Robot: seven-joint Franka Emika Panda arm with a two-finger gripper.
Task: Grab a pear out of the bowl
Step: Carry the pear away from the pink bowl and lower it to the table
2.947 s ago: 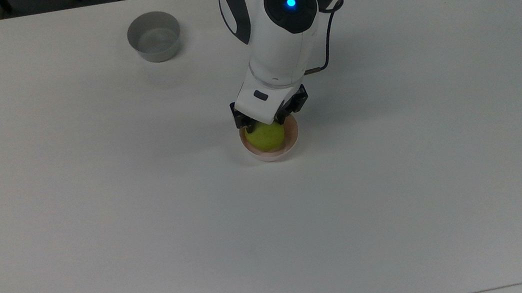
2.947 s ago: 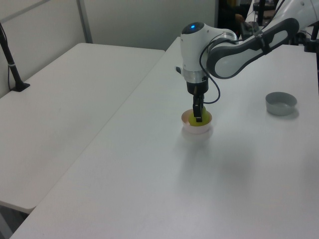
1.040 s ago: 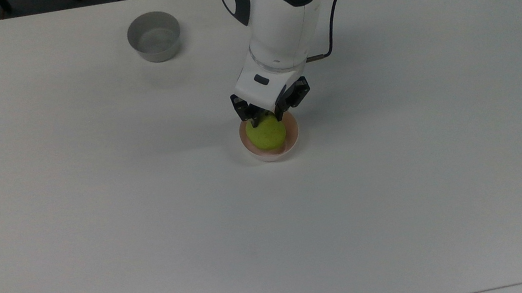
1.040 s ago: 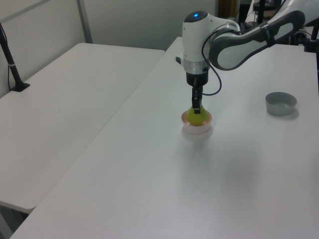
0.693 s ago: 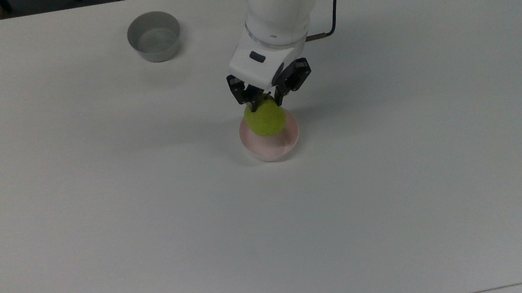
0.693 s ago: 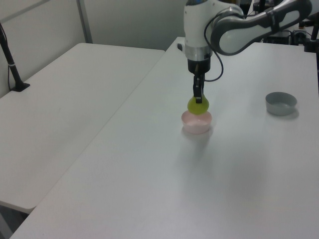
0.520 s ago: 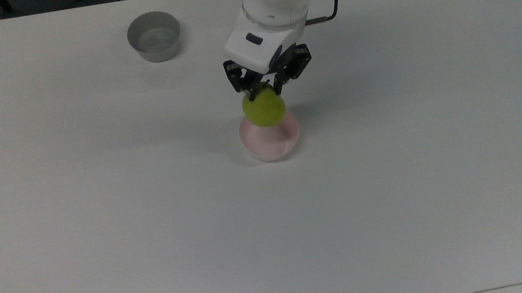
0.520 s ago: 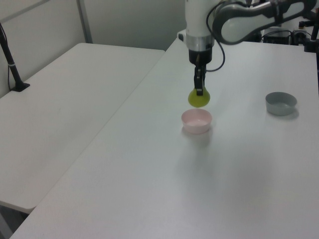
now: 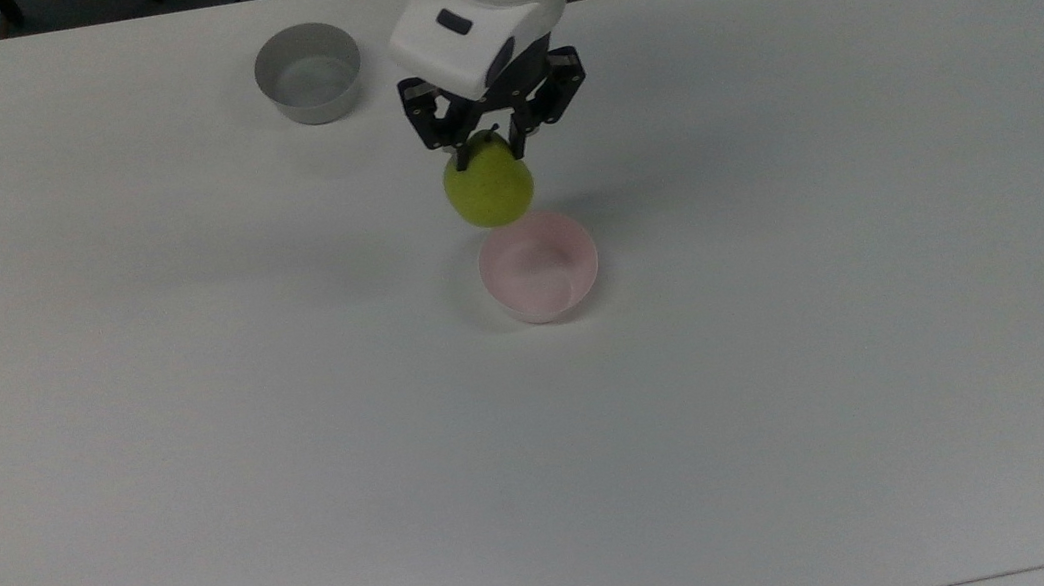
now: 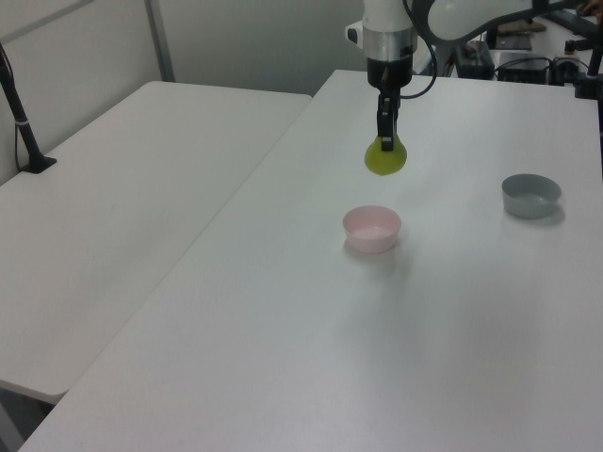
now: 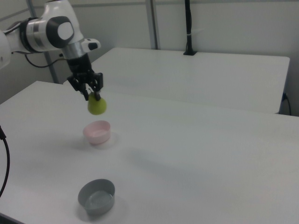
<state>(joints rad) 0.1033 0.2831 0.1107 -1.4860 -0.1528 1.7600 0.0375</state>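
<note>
The yellow-green pear [image 9: 489, 189] [image 10: 384, 158] [image 11: 96, 106] hangs in the air, well above the table. My gripper [image 9: 487, 144] [image 10: 384, 139] [image 11: 92, 95] is shut on its narrow top end, by the stem. The pale pink bowl [image 9: 539, 266] [image 10: 371, 229] [image 11: 97, 132] stands on the white table below the pear with nothing in it. In the top view the pear sits just up and left of the bowl's rim.
A grey bowl [image 9: 308, 72] [image 10: 531, 195] [image 11: 96, 197] stands apart near the top view's upper left. The white table [image 9: 792, 348] spreads wide around both bowls. A second white table [image 10: 113, 217] adjoins it, with a black post [image 11: 188, 28] on it.
The gripper closed on the pear in the pink bowl, then lifted it straight out. Over the last half second it rose higher and drifted toward the top view's upper left.
</note>
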